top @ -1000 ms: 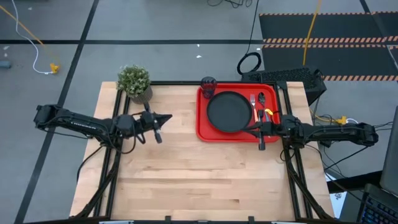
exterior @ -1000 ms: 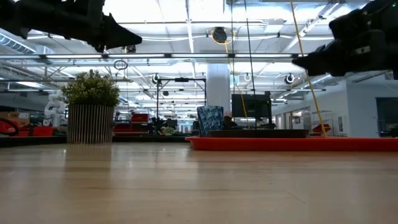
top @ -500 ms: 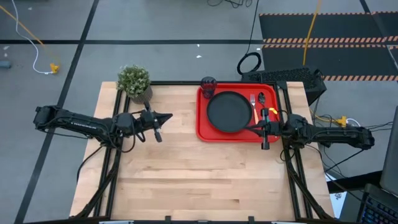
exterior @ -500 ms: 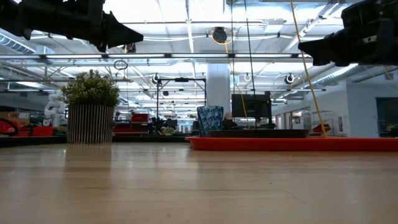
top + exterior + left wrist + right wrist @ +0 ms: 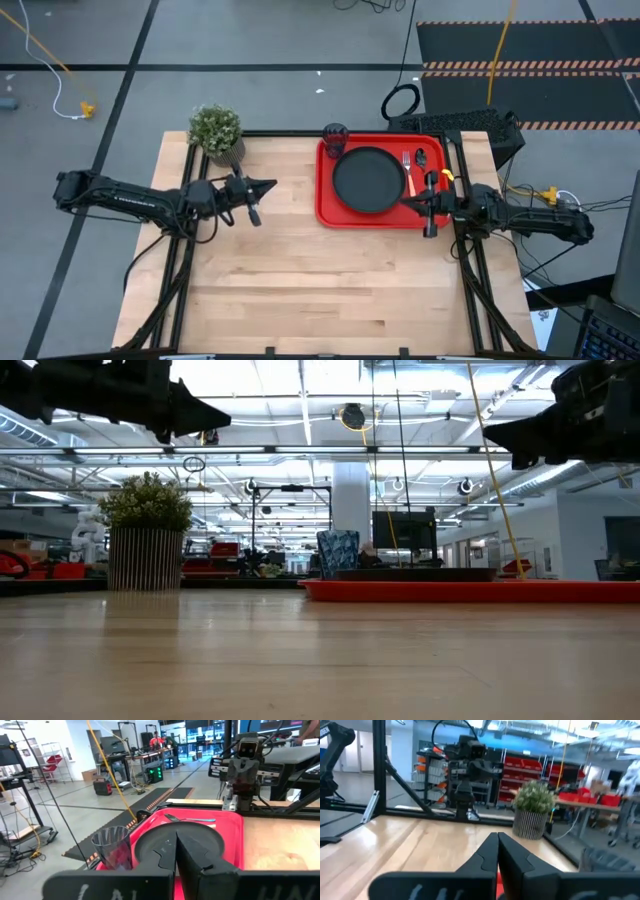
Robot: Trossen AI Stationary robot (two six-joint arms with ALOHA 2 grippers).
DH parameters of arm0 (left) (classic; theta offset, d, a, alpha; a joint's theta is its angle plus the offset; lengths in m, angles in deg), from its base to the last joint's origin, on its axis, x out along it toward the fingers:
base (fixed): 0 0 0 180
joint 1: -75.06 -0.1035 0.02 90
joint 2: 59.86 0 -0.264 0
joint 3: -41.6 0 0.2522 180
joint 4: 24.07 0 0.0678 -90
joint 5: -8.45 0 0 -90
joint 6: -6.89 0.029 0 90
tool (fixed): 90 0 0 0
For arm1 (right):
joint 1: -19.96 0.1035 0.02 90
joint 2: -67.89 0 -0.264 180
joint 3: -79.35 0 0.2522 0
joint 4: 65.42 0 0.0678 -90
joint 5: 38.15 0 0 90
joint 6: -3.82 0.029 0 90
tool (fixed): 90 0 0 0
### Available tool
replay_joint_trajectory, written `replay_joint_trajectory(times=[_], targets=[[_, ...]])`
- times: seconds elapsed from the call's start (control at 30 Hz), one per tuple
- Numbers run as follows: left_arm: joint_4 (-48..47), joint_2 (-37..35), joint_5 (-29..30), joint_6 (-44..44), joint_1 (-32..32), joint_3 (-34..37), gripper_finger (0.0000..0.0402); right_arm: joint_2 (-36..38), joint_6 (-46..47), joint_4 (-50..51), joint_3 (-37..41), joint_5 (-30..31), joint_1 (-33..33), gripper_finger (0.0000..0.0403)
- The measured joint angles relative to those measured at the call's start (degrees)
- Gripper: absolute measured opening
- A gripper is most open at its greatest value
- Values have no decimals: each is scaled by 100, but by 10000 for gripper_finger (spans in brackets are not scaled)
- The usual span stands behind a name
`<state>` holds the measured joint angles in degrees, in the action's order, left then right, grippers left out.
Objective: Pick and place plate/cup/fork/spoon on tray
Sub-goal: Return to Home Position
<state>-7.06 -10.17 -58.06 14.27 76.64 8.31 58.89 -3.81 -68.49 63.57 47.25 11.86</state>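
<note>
- The pale wooden table top [image 5: 300, 280] is being taken up mostly by bare boards, with everything gathered along its twelve-o'clock edge in the high view.
- The large bright red rectangular plastic tray [image 5: 326, 205] is being kept at about one o'clock on the table, near the right arm's side, likely so that arm can reach it.
- The round matte black plate [image 5: 368, 180] is being carried in the middle of the tray, well inside its low rim.
- The potted green plant in a ribbed pot [image 5: 217, 132] is being left at eleven o'clock, well apart from the tray and outside the task.
- The small dark reddish-purple tumbler, the cup [image 5: 334, 134], is being held upright at the tray's eleven-o'clock corner, just beside the plate.
- The fork with silver tines and an orange-tan handle [image 5: 408, 171] and the spoon with a dark bowl and thin light-blue handle [image 5: 421, 160] are being kept side by side at three o'clock of the plate, on the tray.
- The right gripper [image 5: 408, 205] is being held with fingers pressed together and empty, over the tray's four-o'clock corner.
- The left gripper [image 5: 270, 186] is being held closed on nothing at nine o'clock of the tray, above bare wood.
- All four items are judged as being on the tray, so the placing appears finished.
</note>
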Motion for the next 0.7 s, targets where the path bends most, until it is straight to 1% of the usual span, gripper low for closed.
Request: replay_joint_trajectory(times=[0.2, 0.37, 0.47, 0.6, 0.7], targets=[[4, 0, 6, -101, -155, 0, 4, 12, 354, 368, 2, 7, 229, 0], [12, 0, 6, -204, -198, 0, 14, 12, 524, 359, 4, 24, 585, 0], [24, 0, 6, -276, -198, 0, 9, 12, 528, 345, 4, 42, 773, 0], [72, 0, 4, -365, -197, 0, 5, 77, 523, 357, -49, 476, 964, 0], [85, 0, 2, -404, -194, 0, 8, 207, 450, 419, -99, 604, 1068, 0]])
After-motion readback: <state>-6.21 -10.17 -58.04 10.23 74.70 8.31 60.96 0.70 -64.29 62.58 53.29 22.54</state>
